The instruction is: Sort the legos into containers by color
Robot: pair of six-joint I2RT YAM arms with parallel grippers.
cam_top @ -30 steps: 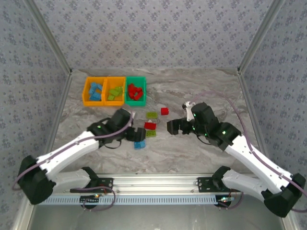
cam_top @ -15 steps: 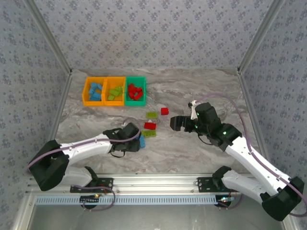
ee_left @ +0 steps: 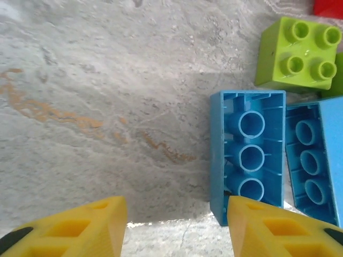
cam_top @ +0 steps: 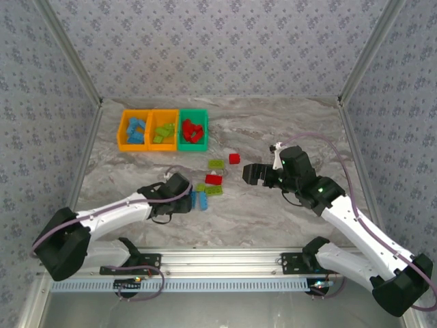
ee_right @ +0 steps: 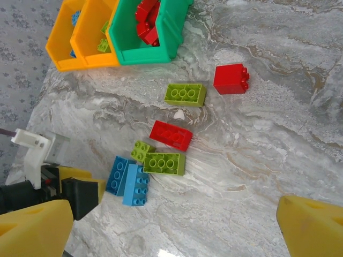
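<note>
The left gripper (ee_left: 177, 227) hung low over the table (ee_left: 96, 107), a little way in from the near edge. Its yellow fingers (ee_left: 110, 211) were apart, with nothing between them. An upside-down blue brick (ee_left: 247, 160) lay just beside the right-hand finger. It touched a second blue brick (ee_left: 308, 166) on its other side, and a lime brick (ee_left: 298, 52) sat close by. If the gripper closed right there, it would likely grab only air, or bump the blue brick and shove it into its neighbour. If it slid across too far, it might pinch both blue ones, or lift one crooked so that it dropped. The right gripper (ee_right: 174, 219) was wide open and empty, raised to the right of the loose bricks, so two arms reaching for the same spot could knock together. The containers (cam_top: 164, 146) waited at the table's far left corner, one colour in each
</note>
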